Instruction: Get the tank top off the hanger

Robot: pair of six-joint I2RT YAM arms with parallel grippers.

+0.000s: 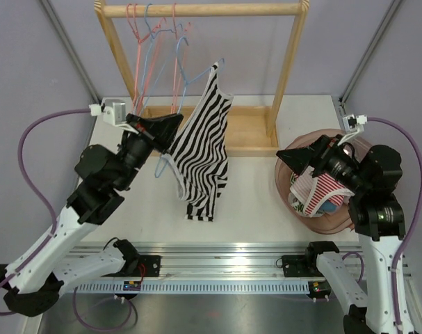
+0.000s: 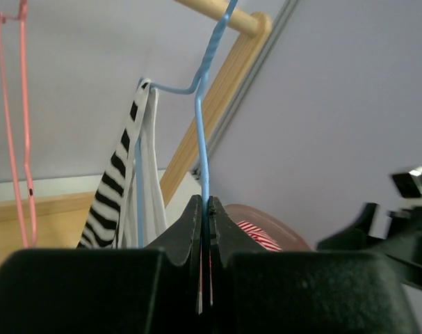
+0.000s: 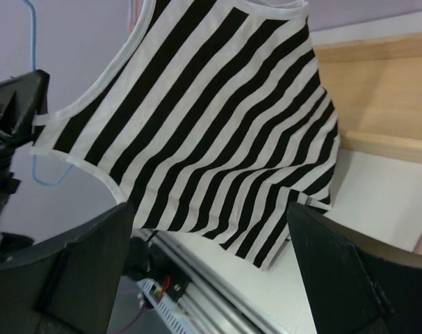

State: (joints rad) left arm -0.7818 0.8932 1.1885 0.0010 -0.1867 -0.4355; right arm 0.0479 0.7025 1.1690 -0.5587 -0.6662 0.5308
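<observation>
left gripper [image 2: 205, 209] is pinched fully shut on the wire of the blue hanger [image 2: 202, 149], no gap showing between the jaws. it sits just in front of the wooden rack [image 1: 197, 10], towards its left post. the hanger's hook runs up towards the rack's top rail.

tank top [image 1: 204, 153], black/white stripes, is still on that hanger. one strap is looped over the hanger's shoulder end, below the top rail near the rack's middle. the body hangs diagonally down in front of the rack base. the hem is low over the table [image 1: 252, 202]; can't tell if it touches. in the right wrist view a second strap reaches right up to the left fingers; can't tell if it's caught.

right gripper [image 1: 291, 157] has its jaws spread wide with nothing between them. it's off the rack's right post, in front of it, pointing at the tank top and well apart from it. it's over a pinkish basket [image 1: 327, 224] holding a red-striped cloth [image 1: 322, 189].

pink hangers [image 1: 135, 49] are on the left end of the rack's rail.
</observation>
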